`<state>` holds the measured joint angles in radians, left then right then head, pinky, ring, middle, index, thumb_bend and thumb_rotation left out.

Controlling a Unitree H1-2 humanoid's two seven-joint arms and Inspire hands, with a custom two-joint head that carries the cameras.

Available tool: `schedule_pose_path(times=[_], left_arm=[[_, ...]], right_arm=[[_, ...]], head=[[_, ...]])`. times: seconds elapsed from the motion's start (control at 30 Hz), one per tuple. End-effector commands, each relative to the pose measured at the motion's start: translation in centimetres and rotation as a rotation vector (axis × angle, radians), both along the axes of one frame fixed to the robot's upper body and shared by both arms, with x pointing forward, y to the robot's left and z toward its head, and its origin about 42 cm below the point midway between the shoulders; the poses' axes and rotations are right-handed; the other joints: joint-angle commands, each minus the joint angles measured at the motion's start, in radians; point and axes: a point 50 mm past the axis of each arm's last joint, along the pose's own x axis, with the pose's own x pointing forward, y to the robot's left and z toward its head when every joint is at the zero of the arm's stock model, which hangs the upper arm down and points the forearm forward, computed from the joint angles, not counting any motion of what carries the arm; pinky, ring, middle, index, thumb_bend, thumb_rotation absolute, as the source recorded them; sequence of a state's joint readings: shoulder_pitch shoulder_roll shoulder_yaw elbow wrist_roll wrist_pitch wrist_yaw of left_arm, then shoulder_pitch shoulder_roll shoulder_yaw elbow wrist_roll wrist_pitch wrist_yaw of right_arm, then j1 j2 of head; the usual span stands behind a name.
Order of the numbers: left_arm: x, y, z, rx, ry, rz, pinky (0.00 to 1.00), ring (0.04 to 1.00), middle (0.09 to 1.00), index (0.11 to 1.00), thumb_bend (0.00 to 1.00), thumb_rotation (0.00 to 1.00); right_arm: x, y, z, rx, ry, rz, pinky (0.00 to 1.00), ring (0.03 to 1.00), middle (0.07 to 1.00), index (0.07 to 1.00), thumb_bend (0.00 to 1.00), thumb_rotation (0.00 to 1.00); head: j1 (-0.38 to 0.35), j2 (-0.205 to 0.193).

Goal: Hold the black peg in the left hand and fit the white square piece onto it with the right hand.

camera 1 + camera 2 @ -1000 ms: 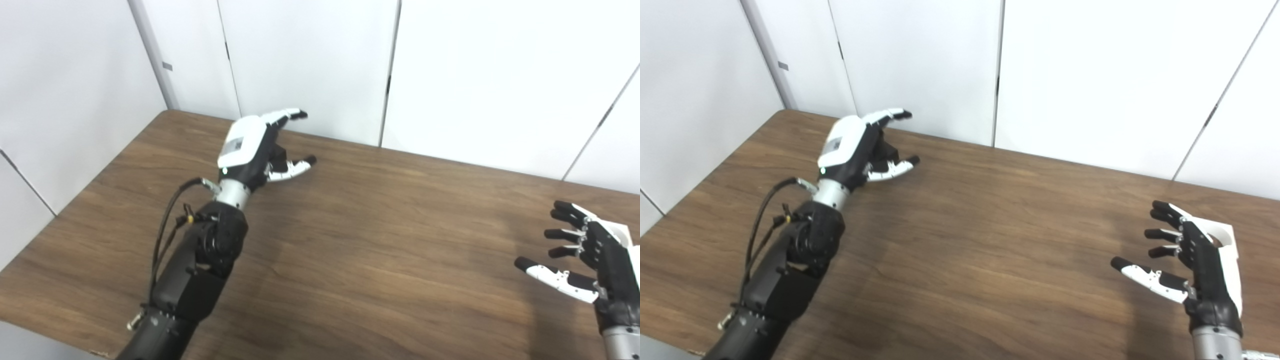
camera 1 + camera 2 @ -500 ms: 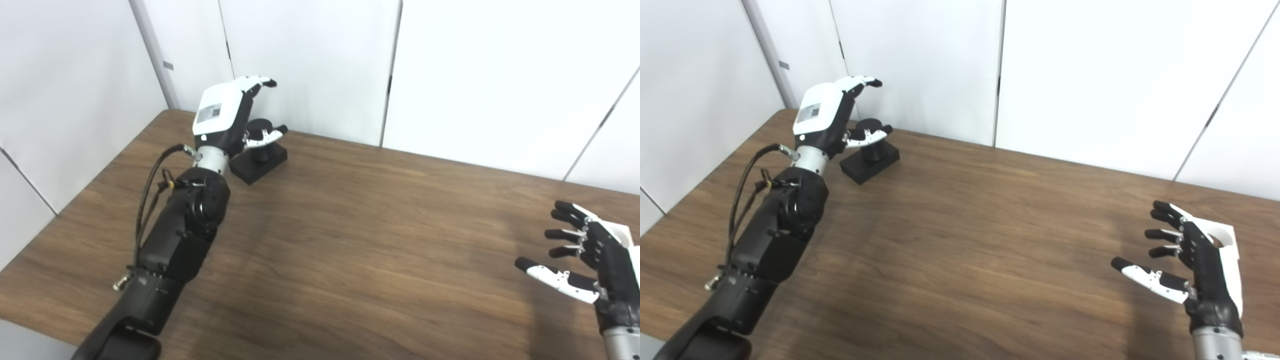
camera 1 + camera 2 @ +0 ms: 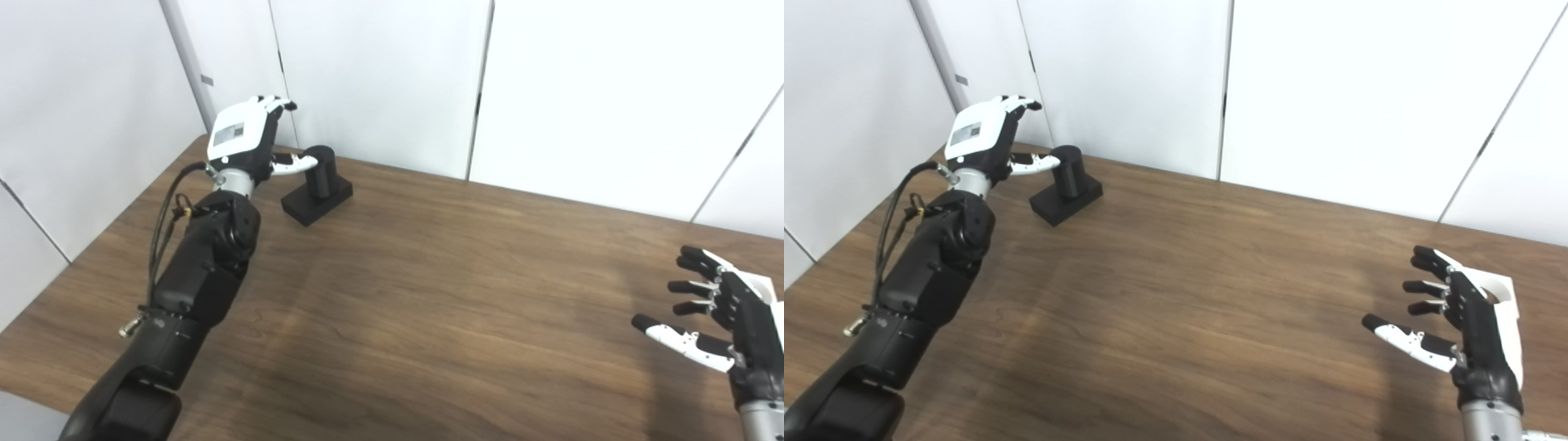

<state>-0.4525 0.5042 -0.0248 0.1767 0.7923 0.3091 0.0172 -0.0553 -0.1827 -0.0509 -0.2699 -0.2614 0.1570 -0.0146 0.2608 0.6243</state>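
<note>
White wall panels [image 3: 380, 79] behind, brown wood-grain table [image 3: 441, 294] in front. Far left corner: black peg [image 3: 320, 164] upright on its square base, resting on the table. Left hand [image 3: 245, 138] raised just left of it, fingers apart, holding nothing, thumb tip reaching toward the peg's side; contact impossible to judge. Right hand [image 3: 1464, 318] low at the near right, fingers spread, empty. White square piece [image 3: 1503, 294] behind that hand, mostly hidden.

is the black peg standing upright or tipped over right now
Upright. The black peg stands straight up from its flat base on the table, with the open left hand beside it, not gripping.
</note>
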Motion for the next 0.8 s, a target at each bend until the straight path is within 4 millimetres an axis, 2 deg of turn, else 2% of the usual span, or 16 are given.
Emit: schedule_pose_path(times=[0.0, 0.07, 0.33, 0.5, 0.77], left_arm=[[0.9, 0.7, 3.9, 0.018, -0.07, 0.015, 0.75, 0.935, 0.903, 0.817, 0.86, 0.46], [0.9, 0.9, 4.0, 0.007, -0.037, 0.027, 0.78, 0.959, 0.923, 0.835, 0.89, 0.5], [0.8, 1.3, 4.5, 0.039, 0.077, 0.034, 0.77, 0.97, 0.949, 0.815, 0.95, 0.59], [1.0, 1.6, 4.3, 0.051, 0.129, 0.025, 0.74, 0.972, 0.96, 0.793, 0.97, 0.6], [1.5, 1.1, 3.3, 0.066, 0.218, 0.028, 0.79, 0.99, 0.973, 0.8, 1.0, 0.62]], right_arm=[[0.2, 0.1, 1.8, -0.004, -0.075, -0.001, 0.53, 0.667, 0.793, 0.796, 0.64, 0.0], [0.2, 0.1, 1.9, -0.005, -0.072, -0.003, 0.54, 0.672, 0.797, 0.8, 0.64, 0.0], [0.1, 0.1, 2.0, -0.003, -0.074, -0.002, 0.53, 0.666, 0.793, 0.792, 0.64, 0.0], [0.1, 0.2, 2.2, -0.014, -0.077, -0.005, 0.52, 0.656, 0.789, 0.788, 0.64, 0.0], [0.1, 0.1, 2.1, -0.003, -0.068, -0.007, 0.53, 0.666, 0.797, 0.79, 0.64, 0.0]], head=[[0.0, 0.001], [0.0, 0.001], [0.003, 0.004], [0.002, 0.006], [0.001, 0.006]])
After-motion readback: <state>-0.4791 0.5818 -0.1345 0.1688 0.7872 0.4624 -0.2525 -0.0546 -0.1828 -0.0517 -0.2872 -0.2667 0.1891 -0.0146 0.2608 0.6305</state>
